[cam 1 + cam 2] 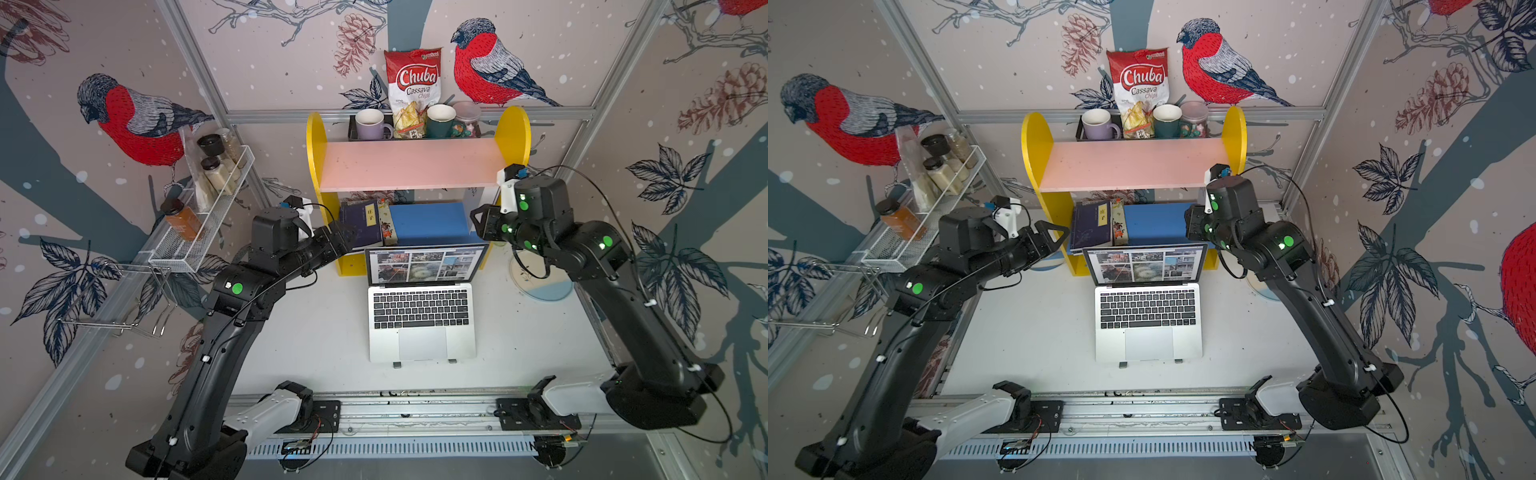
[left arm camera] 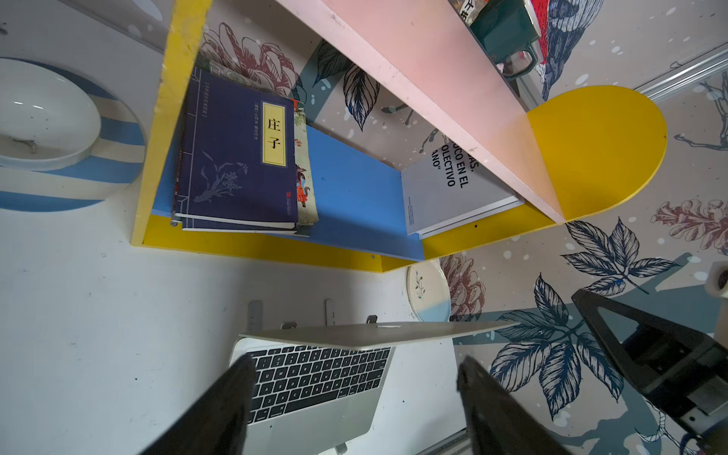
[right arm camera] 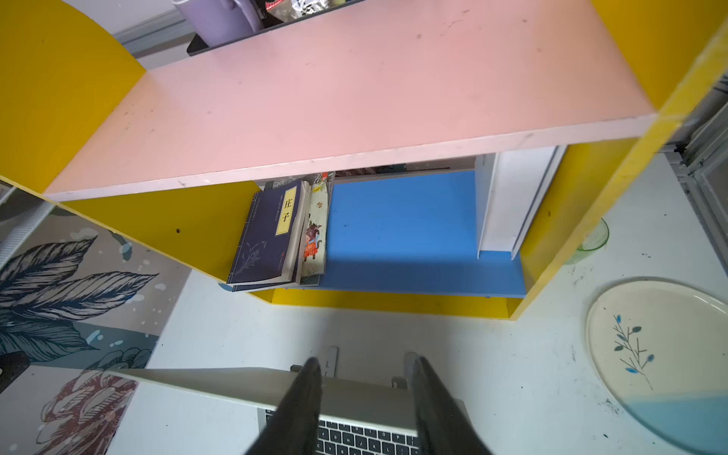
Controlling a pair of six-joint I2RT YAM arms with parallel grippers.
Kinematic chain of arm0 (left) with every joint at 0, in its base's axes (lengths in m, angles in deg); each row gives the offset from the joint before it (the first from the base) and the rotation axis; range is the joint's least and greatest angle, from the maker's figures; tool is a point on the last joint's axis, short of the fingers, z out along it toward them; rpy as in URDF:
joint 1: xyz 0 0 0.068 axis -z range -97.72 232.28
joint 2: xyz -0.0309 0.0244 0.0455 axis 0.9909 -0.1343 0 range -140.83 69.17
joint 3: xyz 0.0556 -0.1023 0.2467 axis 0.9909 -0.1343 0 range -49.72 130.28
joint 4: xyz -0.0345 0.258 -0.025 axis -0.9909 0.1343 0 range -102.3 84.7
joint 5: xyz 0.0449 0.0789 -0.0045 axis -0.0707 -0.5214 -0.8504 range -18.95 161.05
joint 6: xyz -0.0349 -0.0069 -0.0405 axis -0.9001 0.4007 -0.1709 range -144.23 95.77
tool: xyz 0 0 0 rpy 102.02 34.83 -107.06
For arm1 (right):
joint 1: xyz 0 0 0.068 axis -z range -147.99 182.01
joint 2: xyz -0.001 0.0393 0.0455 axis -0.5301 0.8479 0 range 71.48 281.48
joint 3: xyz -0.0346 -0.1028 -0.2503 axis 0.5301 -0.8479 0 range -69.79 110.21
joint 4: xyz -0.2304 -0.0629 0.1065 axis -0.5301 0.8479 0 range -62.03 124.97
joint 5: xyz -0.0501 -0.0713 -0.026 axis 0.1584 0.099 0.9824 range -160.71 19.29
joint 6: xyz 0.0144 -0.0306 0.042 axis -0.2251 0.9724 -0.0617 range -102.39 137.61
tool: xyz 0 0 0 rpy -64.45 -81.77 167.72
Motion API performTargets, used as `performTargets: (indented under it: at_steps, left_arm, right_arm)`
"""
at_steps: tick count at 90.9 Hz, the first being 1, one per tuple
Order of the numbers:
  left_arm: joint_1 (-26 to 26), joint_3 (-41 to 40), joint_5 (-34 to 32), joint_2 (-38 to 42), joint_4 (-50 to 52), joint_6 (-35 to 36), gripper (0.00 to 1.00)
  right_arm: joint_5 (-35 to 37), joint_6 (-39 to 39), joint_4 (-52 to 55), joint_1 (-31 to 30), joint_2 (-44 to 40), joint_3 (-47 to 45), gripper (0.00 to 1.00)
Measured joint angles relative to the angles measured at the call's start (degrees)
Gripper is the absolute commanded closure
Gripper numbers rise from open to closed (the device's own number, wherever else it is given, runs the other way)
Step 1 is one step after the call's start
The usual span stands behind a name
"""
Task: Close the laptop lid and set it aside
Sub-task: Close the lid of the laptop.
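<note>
White desk (image 1: 316, 332); shelf-top tray (image 1: 351, 126) w/ mugs (image 1: 370, 123), chips bag (image 1: 413, 83); both jaws apart, empty, by laptop (image 1: 422, 316).

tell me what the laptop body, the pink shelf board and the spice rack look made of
Laptop body: matte silver metal, likely aluminium, from its even grey sheen.
Pink shelf board: painted or laminated wood board, seemingly; flat with scuffs.
Spice rack: white-coated wire mesh; the grid is see-through.

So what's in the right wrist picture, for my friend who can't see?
The right gripper, fingers apart, hangs over the top edge of the open laptop lid, keyboard below. Beyond stands a shelf holding books, a plate beside it.
</note>
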Motion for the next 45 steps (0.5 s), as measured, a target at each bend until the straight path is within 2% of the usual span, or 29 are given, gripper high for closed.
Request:
performTargets:
  at_steps: [15,45]
  left_arm:
    - [2.9,1.4,-0.2,-2.8,-0.4,-0.5,0.23]
    - [4.9,0.6,-2.2,-3.8,-2.3,-0.3,0.23]
  right_arm:
    - [2.3,1.2,2.1,-3.4,5.7,5.6,0.86]
    - [3.8,2.3,3.1,-9.7,12.4,8.4,0.95]
